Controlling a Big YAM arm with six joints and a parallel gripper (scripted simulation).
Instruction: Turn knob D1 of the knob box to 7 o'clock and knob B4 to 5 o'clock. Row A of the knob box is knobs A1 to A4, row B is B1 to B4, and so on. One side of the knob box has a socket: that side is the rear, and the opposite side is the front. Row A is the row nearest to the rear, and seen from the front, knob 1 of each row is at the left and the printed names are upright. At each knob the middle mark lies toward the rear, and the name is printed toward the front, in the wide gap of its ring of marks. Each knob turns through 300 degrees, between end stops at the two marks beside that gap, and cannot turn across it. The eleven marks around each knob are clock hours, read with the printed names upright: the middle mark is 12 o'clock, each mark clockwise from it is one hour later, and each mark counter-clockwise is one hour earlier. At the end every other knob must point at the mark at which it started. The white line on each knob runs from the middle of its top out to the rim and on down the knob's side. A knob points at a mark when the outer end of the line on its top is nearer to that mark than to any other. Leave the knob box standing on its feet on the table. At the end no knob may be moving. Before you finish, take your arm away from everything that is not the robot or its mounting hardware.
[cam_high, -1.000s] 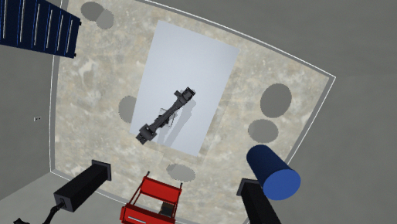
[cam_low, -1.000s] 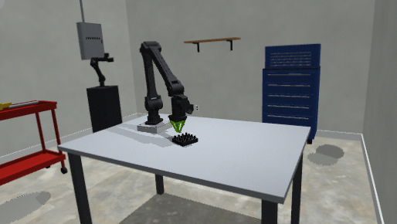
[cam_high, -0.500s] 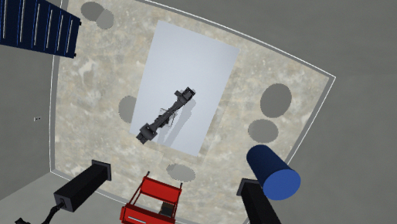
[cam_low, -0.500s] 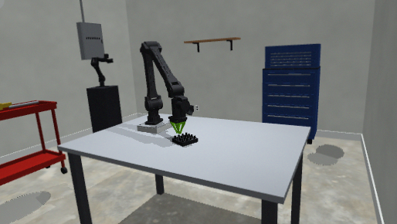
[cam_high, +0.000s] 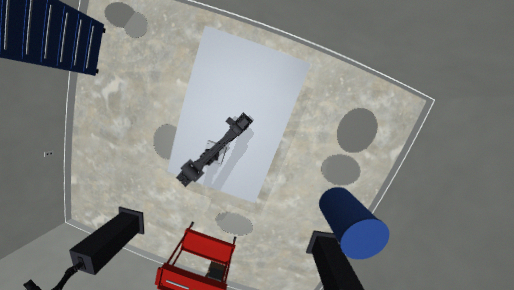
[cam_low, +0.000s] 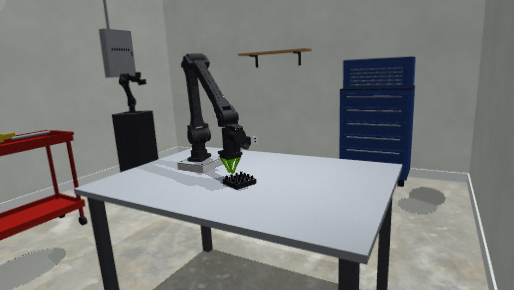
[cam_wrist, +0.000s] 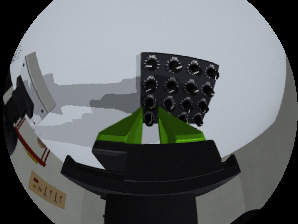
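Observation:
The black knob box (cam_low: 241, 185) (cam_wrist: 162, 76) stands flat on the table, with several knobs in a four-by-four grid. Its socket and printed names cannot be made out. White lines show on some knob tops. In the wrist view the far left corner knob (cam_wrist: 151, 65) has its line toward the left of the picture. My gripper (cam_low: 232, 172) (cam_wrist: 150, 111) is narrowly open, with nothing held. Its green fingertips hang above the box's near left corner in the wrist view, and a corner knob (cam_wrist: 148, 119) shows in the gap. In the top view the arm hides the box.
The table (cam_high: 250, 65) (cam_low: 310, 200) carries the arm's base plate (cam_low: 194, 166) (cam_wrist: 40, 82), behind the box in the exterior view. A red cart (cam_high: 207, 245) (cam_low: 40, 207), a blue cabinet (cam_low: 375, 130) and a blue barrel (cam_high: 364, 239) stand away from the table.

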